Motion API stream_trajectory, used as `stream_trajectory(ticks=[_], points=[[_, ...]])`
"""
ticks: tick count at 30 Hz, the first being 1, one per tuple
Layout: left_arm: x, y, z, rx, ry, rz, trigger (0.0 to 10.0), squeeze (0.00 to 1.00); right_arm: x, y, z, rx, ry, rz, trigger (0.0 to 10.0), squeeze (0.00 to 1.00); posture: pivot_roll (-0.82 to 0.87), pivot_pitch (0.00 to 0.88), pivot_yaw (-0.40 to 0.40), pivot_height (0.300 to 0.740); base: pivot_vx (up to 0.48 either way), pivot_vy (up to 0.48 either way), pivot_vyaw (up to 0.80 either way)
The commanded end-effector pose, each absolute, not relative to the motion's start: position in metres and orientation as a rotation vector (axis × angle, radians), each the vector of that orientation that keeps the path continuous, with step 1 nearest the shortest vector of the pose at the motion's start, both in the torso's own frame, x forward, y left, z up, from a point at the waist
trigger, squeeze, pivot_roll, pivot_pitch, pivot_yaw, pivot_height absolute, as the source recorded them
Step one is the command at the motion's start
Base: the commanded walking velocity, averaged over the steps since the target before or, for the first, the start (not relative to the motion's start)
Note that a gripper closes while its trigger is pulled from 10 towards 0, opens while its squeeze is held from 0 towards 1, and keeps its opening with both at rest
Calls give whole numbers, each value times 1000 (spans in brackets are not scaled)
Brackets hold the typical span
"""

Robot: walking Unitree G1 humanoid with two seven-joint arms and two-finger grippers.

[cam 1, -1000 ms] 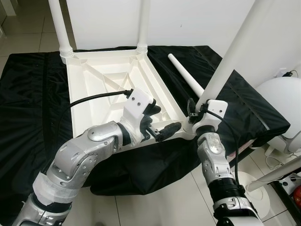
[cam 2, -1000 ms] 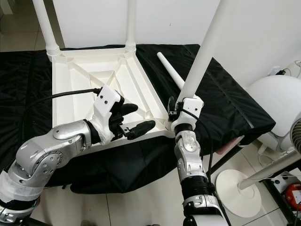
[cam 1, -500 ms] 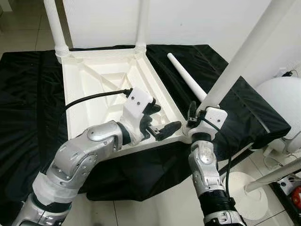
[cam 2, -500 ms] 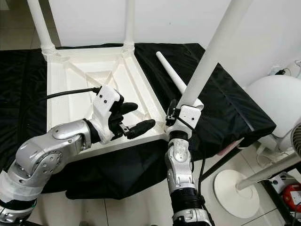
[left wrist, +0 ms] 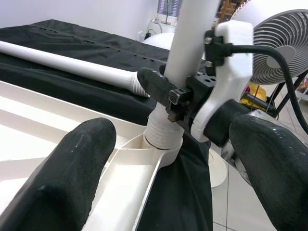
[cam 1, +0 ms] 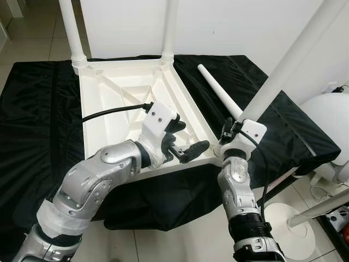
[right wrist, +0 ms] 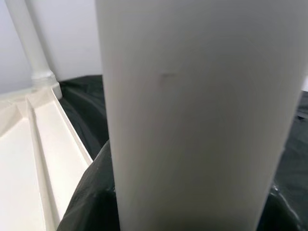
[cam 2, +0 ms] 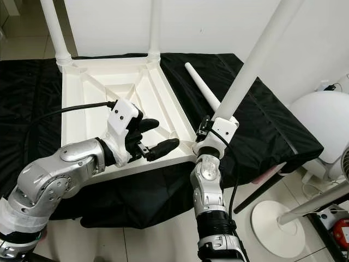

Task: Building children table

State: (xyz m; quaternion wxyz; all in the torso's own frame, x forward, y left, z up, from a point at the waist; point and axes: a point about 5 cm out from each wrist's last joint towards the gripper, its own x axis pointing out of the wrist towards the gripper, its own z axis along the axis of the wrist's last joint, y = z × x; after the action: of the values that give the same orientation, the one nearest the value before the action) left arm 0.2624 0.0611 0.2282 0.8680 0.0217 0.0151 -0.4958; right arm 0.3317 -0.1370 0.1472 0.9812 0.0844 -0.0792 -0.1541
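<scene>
A white children's table point(cam 1: 117, 93) lies upside down on a black cloth point(cam 1: 38, 109). Two legs point(cam 1: 71, 33) point(cam 1: 170, 27) stand in its far corners. A third white leg point(cam 1: 283, 65) rises tilted from the near right corner socket point(left wrist: 163, 139), with my right gripper point(cam 1: 229, 131) shut around its base. In the right wrist view that leg point(right wrist: 192, 120) is very close. My left gripper point(cam 1: 185, 141) is open over the table's near rim, its fingers point(left wrist: 72, 178) pointing toward that corner. A loose leg point(cam 1: 218, 90) lies on the cloth to the right.
The cloth-covered surface drops off at the near edge point(cam 1: 180, 202) onto tiled floor. A white fan point(left wrist: 274, 48) and its round base point(cam 2: 275, 224) stand at the right. A white wall point(cam 1: 229, 22) runs behind the table.
The camera has shifted a little. My right forearm has swung leftward beneath the held leg, which stays in the corner. The left gripper keeps its place, still open.
</scene>
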Motion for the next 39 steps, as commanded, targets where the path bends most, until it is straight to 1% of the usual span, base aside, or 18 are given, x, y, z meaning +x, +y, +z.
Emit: stream_trajectory(ticks=[1,5,10,11,12,14,15,16,17,19,21,22,24,26,35,37,38,39], points=[[255,56,234,63,4,-1151,10000,0,323,-148,104,142,56,-376,10000,0,52,51,-46,740,0,0,0],[255,56,233,63,3,-1151,10000,0,324,-149,105,109,66,-386,10000,0,52,51,-46,740,0,0,0],[255,56,233,62,3,-1152,10000,0,323,-149,107,111,62,-394,10000,0,51,51,-47,740,0,0,0],[255,56,233,63,2,-1151,10000,0,323,-149,112,110,22,-381,10000,0,51,52,-50,740,0,0,0],[255,56,233,63,2,-1151,10000,0,323,-149,112,110,22,-381,10000,0,51,52,-50,740,0,0,0],[256,56,233,61,2,-1149,10000,0,321,-150,131,89,-96,-365,10000,0,51,52,-51,740,0,0,0],[256,56,233,61,2,-1149,10000,0,321,-150,131,89,-96,-365,10000,0,51,52,-51,740,0,0,0],[256,56,233,62,2,-1148,10000,0,319,-151,146,89,-181,-355,10000,0,51,53,-51,740,0,0,0],[256,56,233,62,2,-1148,10000,0,319,-151,146,89,-181,-355,10000,0,51,53,-51,740,0,0,0],[256,56,233,62,2,-1147,10000,0,315,-152,168,94,-305,-337,10000,0,49,52,-51,740,0,0,0],[256,56,233,62,2,-1147,10000,0,315,-152,168,94,-305,-337,10000,0,49,52,-51,740,0,0,0],[256,56,233,62,2,-1147,10000,0,313,-153,180,97,-367,-327,10000,0,47,51,-50,740,0,0,0],[256,56,233,62,2,-1147,10000,0,313,-153,180,97,-367,-327,10000,0,47,51,-50,740,0,0,0],[257,57,234,65,1,-1147,10000,0,310,-151,195,95,-441,-291,10000,0,45,51,-48,740,0,0,0],[260,58,235,71,-6,-1145,10000,0,310,-149,203,102,-469,-251,10000,0,45,53,-46,740,0,0,0],[261,58,236,74,-12,-1144,10000,0,311,-148,205,97,-469,-224,10000,0,50,58,-49,740,0,0,0],[267,58,241,77,-29,-1138,10000,0,317,-152,203,74,-430,-150,10000,0,53,63,-50,740,0,0,0],[267,58,241,77,-29,-1138,10000,0,317,-152,203,74,-430,-150,10000,0,53,63,-50,740,0,0,0]])
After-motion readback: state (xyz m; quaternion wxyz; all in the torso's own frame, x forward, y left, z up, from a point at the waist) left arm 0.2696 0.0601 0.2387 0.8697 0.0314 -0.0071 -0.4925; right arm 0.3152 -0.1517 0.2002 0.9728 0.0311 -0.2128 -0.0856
